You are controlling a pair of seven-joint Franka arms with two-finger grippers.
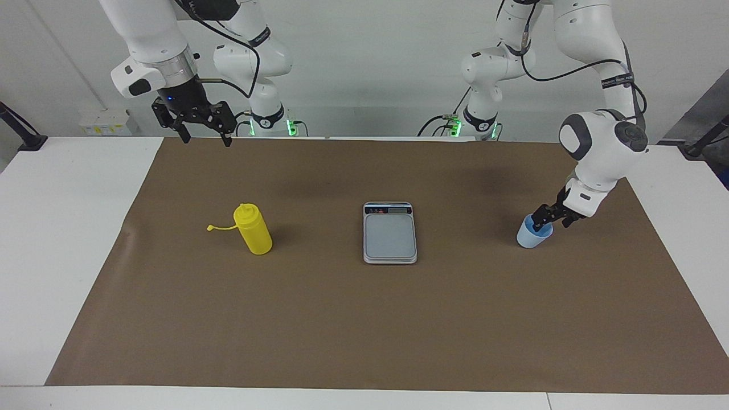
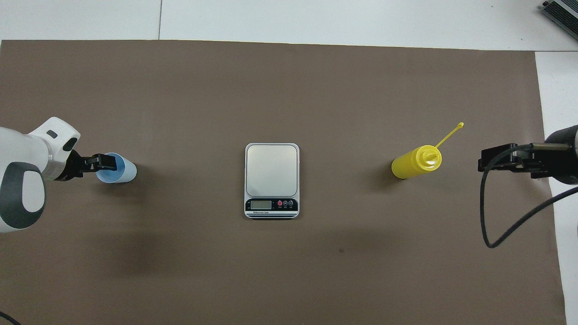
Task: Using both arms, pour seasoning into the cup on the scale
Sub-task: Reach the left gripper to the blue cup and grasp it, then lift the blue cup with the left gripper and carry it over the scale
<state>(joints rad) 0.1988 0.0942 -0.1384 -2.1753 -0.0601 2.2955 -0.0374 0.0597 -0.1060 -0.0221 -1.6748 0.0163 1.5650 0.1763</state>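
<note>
The yellow seasoning bottle (image 1: 254,230) (image 2: 413,163) stands upright toward the right arm's end of the table, its small cap (image 1: 211,228) hanging out on a thin tether. The silver-grey scale (image 1: 389,233) (image 2: 272,174) lies mid-table with nothing on its plate. Toward the left arm's end stands the light-blue cup (image 1: 528,238) (image 2: 124,171). My left gripper (image 1: 548,221) (image 2: 104,161) is down at the cup's rim, open, one finger over the cup's mouth and the other outside its wall. My right gripper (image 1: 206,139) (image 2: 482,161) waits open in the air over the mat's edge by its base.
A brown paper mat (image 1: 364,319) covers most of the white table (image 1: 68,228). A black cable (image 2: 487,216) loops down from the right arm's wrist. Bare mat lies between the cup, the scale and the bottle.
</note>
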